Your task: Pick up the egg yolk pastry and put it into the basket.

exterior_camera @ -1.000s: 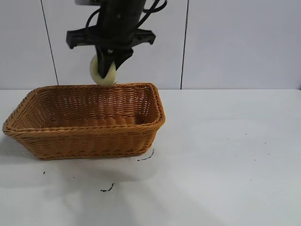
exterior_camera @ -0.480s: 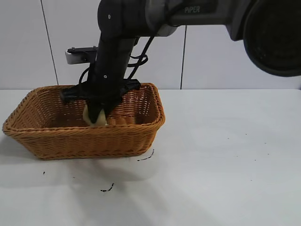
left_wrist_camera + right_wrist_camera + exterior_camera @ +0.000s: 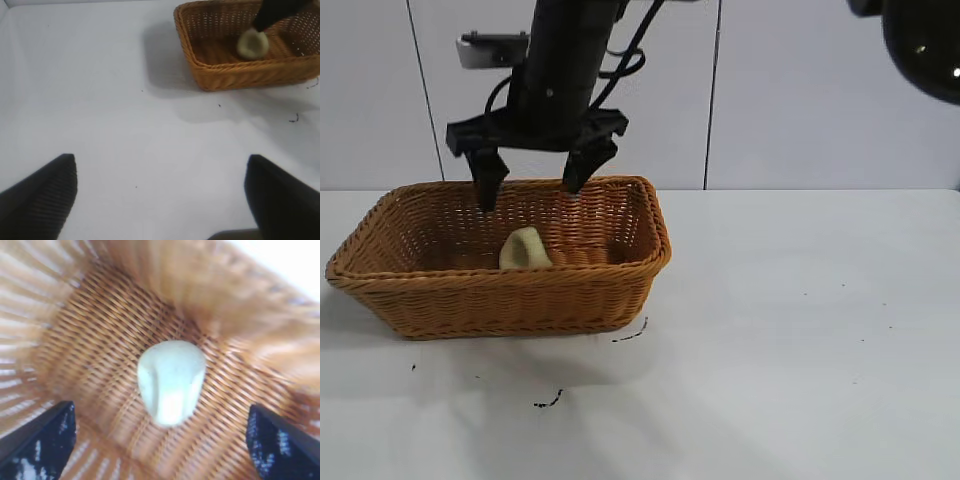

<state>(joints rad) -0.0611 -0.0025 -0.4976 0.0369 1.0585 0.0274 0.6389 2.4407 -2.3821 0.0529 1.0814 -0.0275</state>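
Note:
The egg yolk pastry (image 3: 523, 250), a pale yellow-green lump, lies on the floor of the orange-brown wicker basket (image 3: 500, 300), near its middle. My right gripper (image 3: 530, 190) hangs open and empty just above the basket, straight over the pastry, not touching it. In the right wrist view the pastry (image 3: 171, 380) lies on the weave (image 3: 100, 330) between the spread fingers of the right gripper (image 3: 160, 409). My left gripper (image 3: 160, 165) is open and empty over bare table, far from the basket (image 3: 225, 75) and the pastry (image 3: 252, 44). It does not show in the exterior view.
The basket stands at the left of the white table (image 3: 800, 330). A few small dark marks (image 3: 548, 402) lie on the table in front of it. A white panelled wall is behind.
The right gripper came down into the basket with the pastry, opened and let it go, then rose above the rim. The pastry now rests on the basket floor.

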